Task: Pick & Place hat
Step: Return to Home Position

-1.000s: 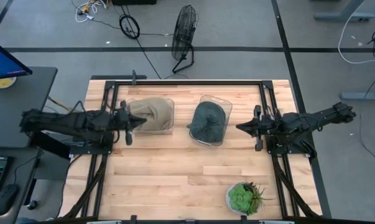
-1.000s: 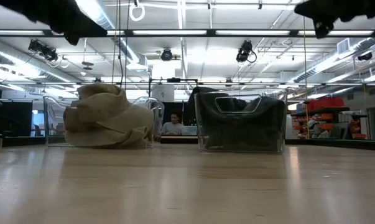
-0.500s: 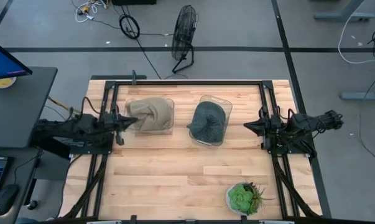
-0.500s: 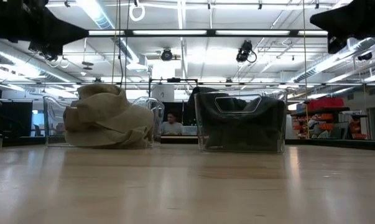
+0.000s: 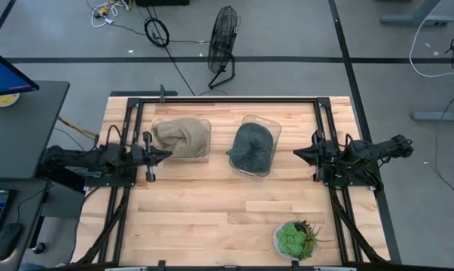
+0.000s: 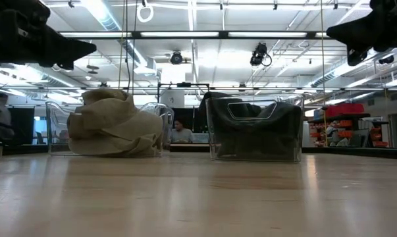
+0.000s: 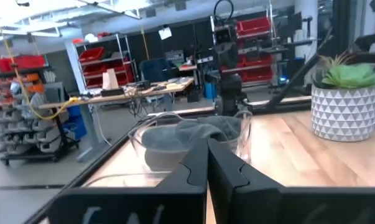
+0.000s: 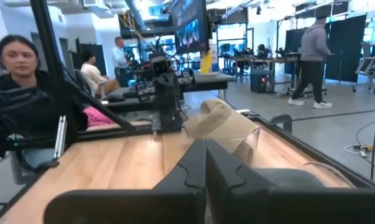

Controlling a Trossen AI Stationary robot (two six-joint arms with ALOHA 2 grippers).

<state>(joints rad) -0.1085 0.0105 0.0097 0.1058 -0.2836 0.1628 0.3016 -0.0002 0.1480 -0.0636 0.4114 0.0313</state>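
A tan hat (image 5: 183,136) sits bunched in a clear bin (image 5: 202,156) at the table's far left; it shows in the low view as the tan hat (image 6: 112,125) and in the right wrist view (image 8: 221,127). A dark grey hat (image 5: 252,145) lies in a second clear bin (image 5: 266,168) beside it, also seen as the grey hat (image 7: 187,134) and the dark bin (image 6: 254,130). My left gripper (image 5: 164,153) hovers shut at the table's left edge, just left of the tan hat. My right gripper (image 5: 294,153) hovers shut at the right edge, apart from the grey hat.
A potted succulent (image 5: 294,239) in a white patterned pot (image 7: 344,98) stands near the table's near right corner. Black frame rails (image 5: 227,98) run along the table's far edge and sides. Bare wood (image 5: 211,211) lies between the bins and the near edge. People show beyond the table.
Both arms have drawn back slightly toward their own sides: the left gripper pulled away from the tan hat toward the left edge, the right gripper retreated toward the right edge. Both hats stay still in their bins.
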